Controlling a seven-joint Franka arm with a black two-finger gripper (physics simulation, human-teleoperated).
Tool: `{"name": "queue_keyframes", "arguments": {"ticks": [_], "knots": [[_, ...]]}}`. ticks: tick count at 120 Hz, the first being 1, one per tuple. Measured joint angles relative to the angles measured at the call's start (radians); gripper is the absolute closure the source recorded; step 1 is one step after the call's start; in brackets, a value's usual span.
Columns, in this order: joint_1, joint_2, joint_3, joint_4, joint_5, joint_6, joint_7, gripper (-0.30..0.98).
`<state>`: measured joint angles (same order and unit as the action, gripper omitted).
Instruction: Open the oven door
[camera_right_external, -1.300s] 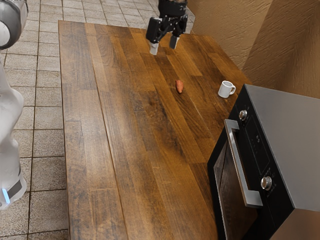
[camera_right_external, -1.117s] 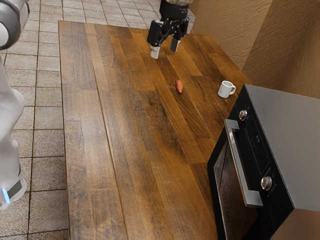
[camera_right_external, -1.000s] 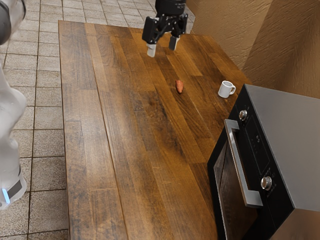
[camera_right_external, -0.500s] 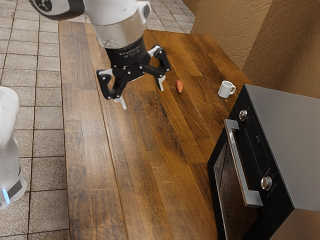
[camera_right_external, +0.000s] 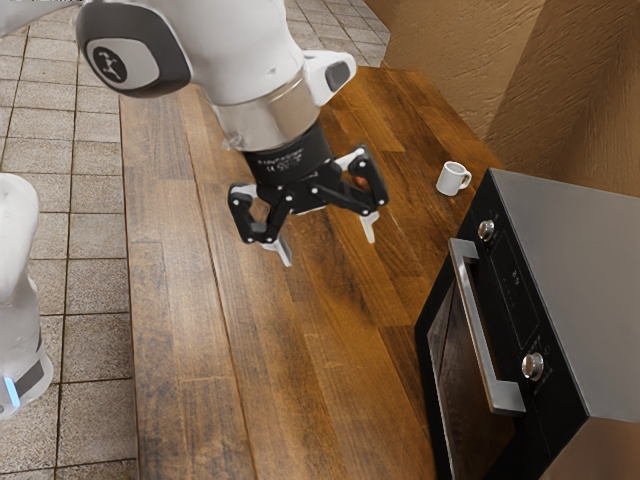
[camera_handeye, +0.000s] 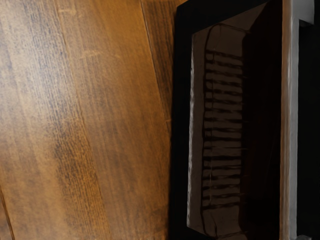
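"Silver-grey handle (camera_right_external: 477, 322), and that's your target: it stands off the oven door (camera_right_external: 464, 385), which looks shut. Where does your gripper (camera_right_external: 330, 251) hang?"

"Over the table (camera_right_external: 300, 380), on the exterior view's left of the oven (camera_right_external: 600, 270), well apart from the handle. Your fingers (camera_right_external: 370, 230) are spread wide, nothing between them."

"So what might catch you out on the approach?"

"Your angle, I'd say. Those fingers look aimed mostly downward. Misjudge the turn, and one could jam against the handle or strike the door rather than slip behind."

"And if you drift toward an end of the handle?"

"You could bump the nearby knob (camera_right_external: 533, 366), or take a lopsided grip that slides off as you pull."

"Say you do get hold. What then?"

"Watch your pull. The door probably hinges low, so if you drag straight back, the handle may twist free. You'd want to follow its arc, and mind that your gripper doesn't end up pinched between door and table."
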<state>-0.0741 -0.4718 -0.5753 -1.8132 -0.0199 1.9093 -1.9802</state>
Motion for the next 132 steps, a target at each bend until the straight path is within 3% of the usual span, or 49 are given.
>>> {"name": "queue_keyframes", "arguments": {"ticks": [50,85,132], "knots": [[0.029,0.129,-0.002,0.008,0.062,0.174,0.195,0.01],[0.051,0.146,0.023,-0.007,-0.051,0.202,0.222,0.0],[0.061,0.199,0.023,-0.008,-0.057,0.21,0.238,0.0]]}}
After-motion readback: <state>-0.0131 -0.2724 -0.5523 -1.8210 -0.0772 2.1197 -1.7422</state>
